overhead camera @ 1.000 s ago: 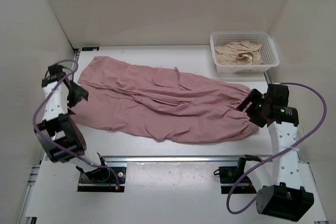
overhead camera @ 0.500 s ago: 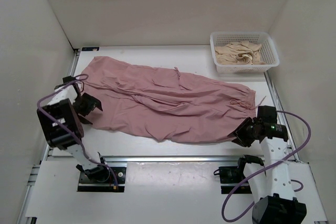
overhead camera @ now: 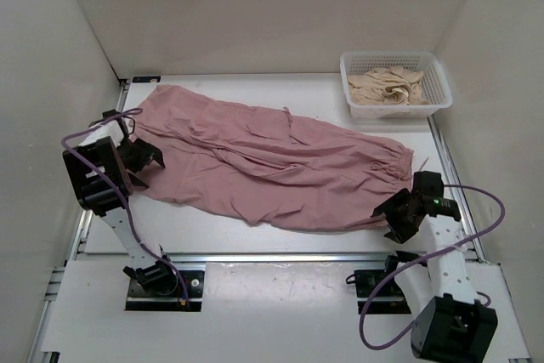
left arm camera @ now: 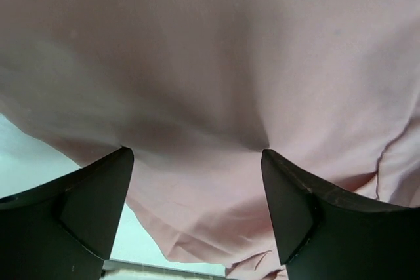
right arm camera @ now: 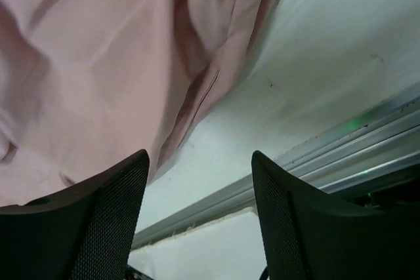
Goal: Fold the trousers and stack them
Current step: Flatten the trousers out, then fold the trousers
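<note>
Trousers lie spread flat. Both the left gripper and right gripper have wide fingers, holding nothing. Thin cloth may slip or bunch if they pinch too little.

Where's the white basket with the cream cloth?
In the top view, the white basket sits at the table's far right corner, just beyond the waist end of the pink trousers.

A white table bears spread pink trousers and a basket.
</note>
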